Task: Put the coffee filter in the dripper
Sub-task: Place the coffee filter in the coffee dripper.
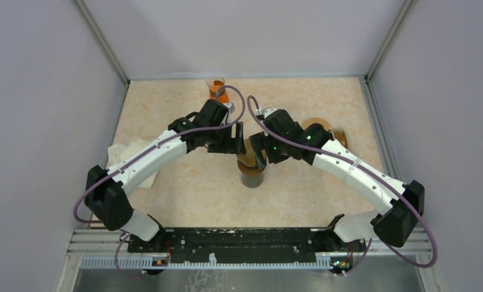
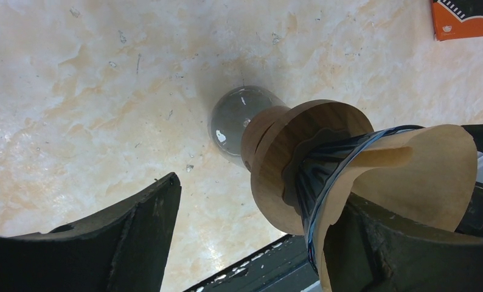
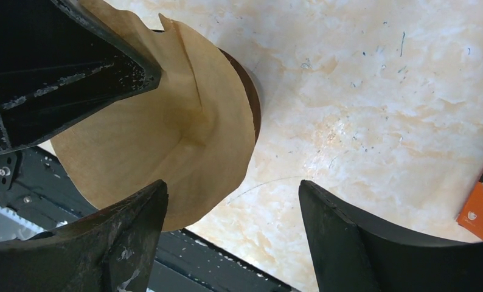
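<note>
Seating of coffee filter [image 3: 166,140]: the brown paper cone stands open in the mouth of the dripper [image 2: 315,176]. One lip rides high and folds outward, so I judge it not fully down.
Stack: the dripper sits in a wooden collar [image 2: 281,152] on a glass carafe [image 2: 233,118]. It is midway between the left and right edges of the table, somewhat closer to the near edge.
Axis: the cone axis runs upright, point down into the dripper and mouth up toward both wrists.
Left gripper [image 2: 260,194]: fingers spread wide, grasping nothing. The filter's raised lip lies against its right-hand finger. From the right wrist, that finger sits over the cone mouth.
Right gripper [image 3: 233,185]: fingers spread, empty. The filter lies off to its left-hand finger, with its edge reaching in between the tips.
Nearer arm: the left, by my reading; the push would be down along the axis.
Bystander: an orange box [image 1: 218,91] at the far edge, well apart.
</note>
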Robot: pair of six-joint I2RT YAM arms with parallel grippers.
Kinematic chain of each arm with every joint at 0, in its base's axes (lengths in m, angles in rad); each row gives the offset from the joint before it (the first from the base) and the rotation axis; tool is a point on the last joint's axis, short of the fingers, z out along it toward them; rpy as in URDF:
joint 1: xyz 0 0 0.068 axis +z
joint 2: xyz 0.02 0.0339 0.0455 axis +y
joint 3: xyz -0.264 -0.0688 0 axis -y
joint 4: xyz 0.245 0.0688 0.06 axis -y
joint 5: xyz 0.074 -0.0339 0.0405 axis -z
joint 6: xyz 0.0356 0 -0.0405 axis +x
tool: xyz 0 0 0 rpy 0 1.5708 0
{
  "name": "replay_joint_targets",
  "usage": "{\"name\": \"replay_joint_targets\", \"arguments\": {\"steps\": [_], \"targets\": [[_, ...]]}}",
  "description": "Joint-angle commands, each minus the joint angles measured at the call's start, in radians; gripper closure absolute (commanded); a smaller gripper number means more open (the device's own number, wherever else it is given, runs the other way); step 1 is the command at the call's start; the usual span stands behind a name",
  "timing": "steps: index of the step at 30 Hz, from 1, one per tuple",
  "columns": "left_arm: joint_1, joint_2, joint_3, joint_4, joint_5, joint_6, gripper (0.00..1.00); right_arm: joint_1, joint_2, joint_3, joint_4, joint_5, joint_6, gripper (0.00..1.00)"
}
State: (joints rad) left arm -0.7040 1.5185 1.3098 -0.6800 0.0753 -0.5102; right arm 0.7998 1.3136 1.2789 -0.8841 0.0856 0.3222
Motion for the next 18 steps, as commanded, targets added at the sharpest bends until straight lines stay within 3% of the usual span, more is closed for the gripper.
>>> {"name": "replay_joint_targets", "arguments": {"steps": [1, 12, 18], "targets": [[0.008, -0.027, 0.034, -0.014, -0.019, 0.029, 0.16, -0.009, -0.018, 0.052, -0.024, 0.034, -0.021, 0.21], [0.008, -0.035, 0.035, -0.004, 0.003, 0.050, 0.16, -0.009, -0.066, 0.058, 0.078, 0.074, 0.030, 0.20], [0.007, -0.043, 0.037, -0.003, 0.007, 0.055, 0.15, -0.009, -0.036, 0.076, 0.096, 0.005, 0.032, 0.20]]}}
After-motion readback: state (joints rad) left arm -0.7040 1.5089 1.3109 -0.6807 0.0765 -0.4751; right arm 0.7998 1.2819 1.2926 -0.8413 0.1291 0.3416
